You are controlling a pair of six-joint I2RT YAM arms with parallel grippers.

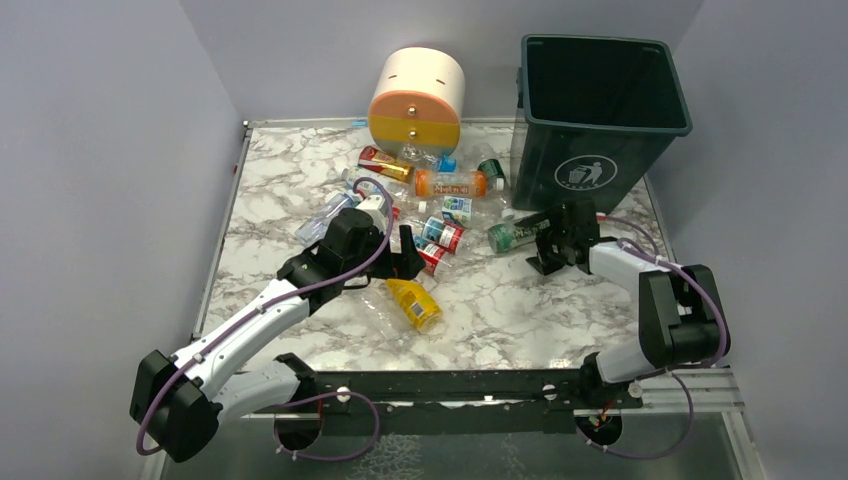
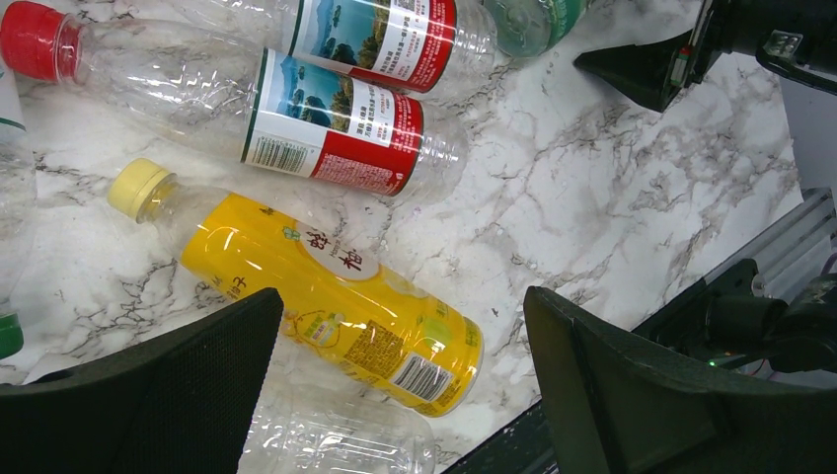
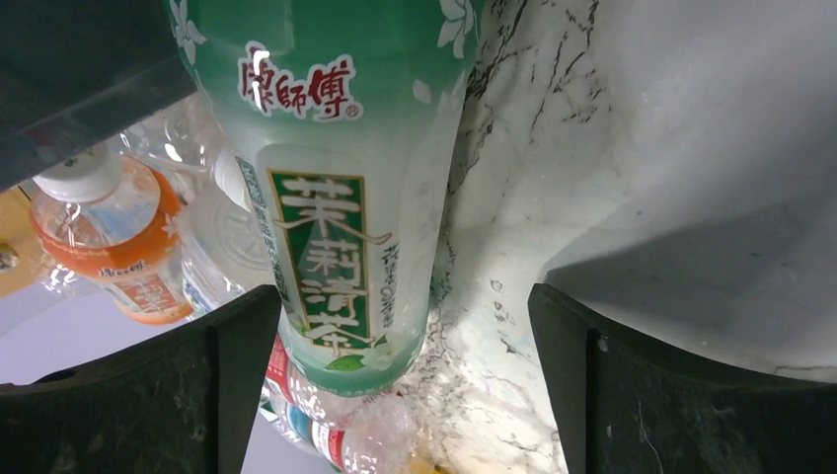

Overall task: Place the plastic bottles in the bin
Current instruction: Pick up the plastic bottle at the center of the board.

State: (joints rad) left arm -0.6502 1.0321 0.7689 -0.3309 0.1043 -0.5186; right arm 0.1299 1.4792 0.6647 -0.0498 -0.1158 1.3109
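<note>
Several plastic bottles lie scattered on the marble table [image 1: 560,310]. A yellow bottle [image 2: 326,296] with a pale yellow cap lies on its side under my left gripper [image 2: 400,306], which is open and straddles its lower half without touching it. From above, the left gripper [image 1: 408,265] hovers just behind that yellow bottle [image 1: 415,303]. My right gripper [image 3: 395,316] is open around the end of a green-labelled bottle [image 3: 336,197], which lies nearer the left finger. In the top view this green bottle [image 1: 512,235] lies left of the right gripper [image 1: 535,243]. The dark green bin [image 1: 600,110] stands at the back right.
A cream, orange and yellow round drawer unit [image 1: 417,95] stands at the back centre, bottles piled before it. Two red-labelled bottles [image 2: 336,123] lie beyond the yellow one, a clear bottle [image 2: 336,439] beside it. An orange-labelled bottle [image 3: 118,247] lies past the green one. Walls enclose the table.
</note>
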